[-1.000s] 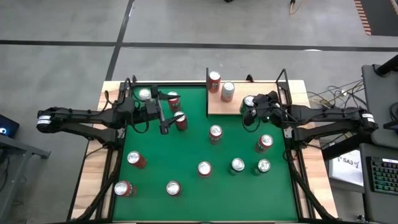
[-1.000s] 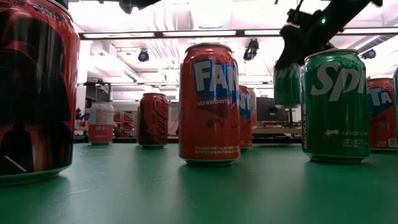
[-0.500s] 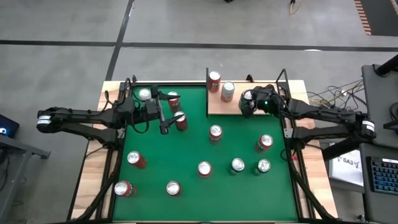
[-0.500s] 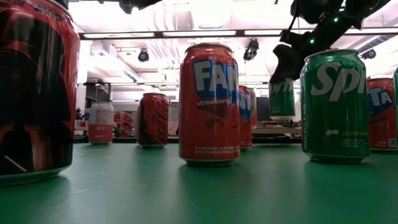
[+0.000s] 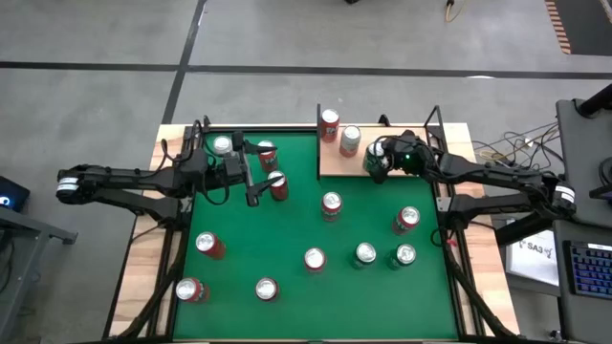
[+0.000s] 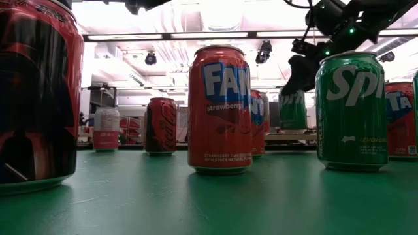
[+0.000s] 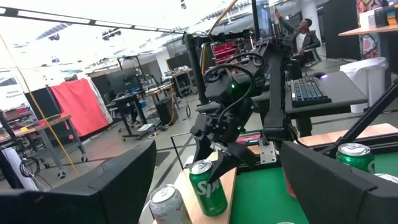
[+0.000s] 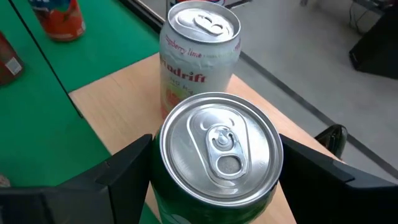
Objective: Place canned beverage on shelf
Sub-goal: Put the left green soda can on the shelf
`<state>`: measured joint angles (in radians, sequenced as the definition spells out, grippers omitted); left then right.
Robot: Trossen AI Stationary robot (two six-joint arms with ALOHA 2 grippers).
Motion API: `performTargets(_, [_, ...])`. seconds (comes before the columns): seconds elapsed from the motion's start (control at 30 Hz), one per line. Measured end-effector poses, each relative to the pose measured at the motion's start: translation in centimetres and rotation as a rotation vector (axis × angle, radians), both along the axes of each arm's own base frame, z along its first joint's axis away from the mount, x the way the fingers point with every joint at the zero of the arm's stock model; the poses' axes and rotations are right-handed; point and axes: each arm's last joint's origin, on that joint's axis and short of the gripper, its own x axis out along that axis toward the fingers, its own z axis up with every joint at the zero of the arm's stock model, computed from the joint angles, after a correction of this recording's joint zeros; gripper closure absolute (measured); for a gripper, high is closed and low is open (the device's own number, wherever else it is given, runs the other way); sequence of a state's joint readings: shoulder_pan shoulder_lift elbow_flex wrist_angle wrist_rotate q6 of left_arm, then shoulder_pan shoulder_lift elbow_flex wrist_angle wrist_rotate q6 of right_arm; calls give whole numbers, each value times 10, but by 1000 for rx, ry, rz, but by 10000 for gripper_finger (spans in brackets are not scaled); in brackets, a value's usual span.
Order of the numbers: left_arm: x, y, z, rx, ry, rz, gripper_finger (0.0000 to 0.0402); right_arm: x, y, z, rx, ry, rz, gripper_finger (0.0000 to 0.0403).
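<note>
Moved since a second ago: right gripper (image 5: 380, 158) with its green can (image 5: 375, 161), a short way, still over the shelf's pale wooden board, and lower in the low view, the can's base now level with the board there. Left arm unchanged.

Nearest in the low view: a dark red can (image 6: 36, 98) at the left edge, a red strawberry soda can (image 6: 220, 109) in the middle, a green lemon-lime can (image 6: 351, 111) to the right. Farther back, a dark red can (image 6: 160, 126) and a pale can (image 6: 106, 129), both upright on the felt of the bench (image 6: 209, 202).

Beyond them, the right gripper grasping the green can (image 6: 292, 108), fingers (image 8: 112, 180) clamped on either side of its body, silver top and pull tab facing up in the right wrist view. Can upright over the shelf near the edge that meets the felt; whether its base touches the wood, cannot tell. Just beside it on the shelf, a white can (image 5: 350, 139), and past that a red can (image 5: 329, 124) at the shelf's far corner.

On the other side of the bench, left gripper (image 5: 251, 178) released, jaws spread wide, hanging well above the cans (image 5: 277, 185) and holding nothing.
</note>
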<state>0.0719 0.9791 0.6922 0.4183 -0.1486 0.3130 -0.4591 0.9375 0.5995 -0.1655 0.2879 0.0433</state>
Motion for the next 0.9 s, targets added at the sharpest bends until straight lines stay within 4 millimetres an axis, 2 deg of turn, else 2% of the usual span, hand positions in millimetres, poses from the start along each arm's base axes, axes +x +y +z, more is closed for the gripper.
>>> performTargets(0.4, [0,0,0,2,1,1,75,7,-4,-5,-31,27,-8,118])
performTargets(0.63, [0,0,0,4,2,1,75,6,-4,-7,-23,37,-15,49])
performTargets(0.77, [0,0,0,4,2,1,75,6,-5,1,-37,23,-35,46])
performTargets(0.9, [0,0,0,4,2,1,75,7,-5,17,-39,4,-41,56])
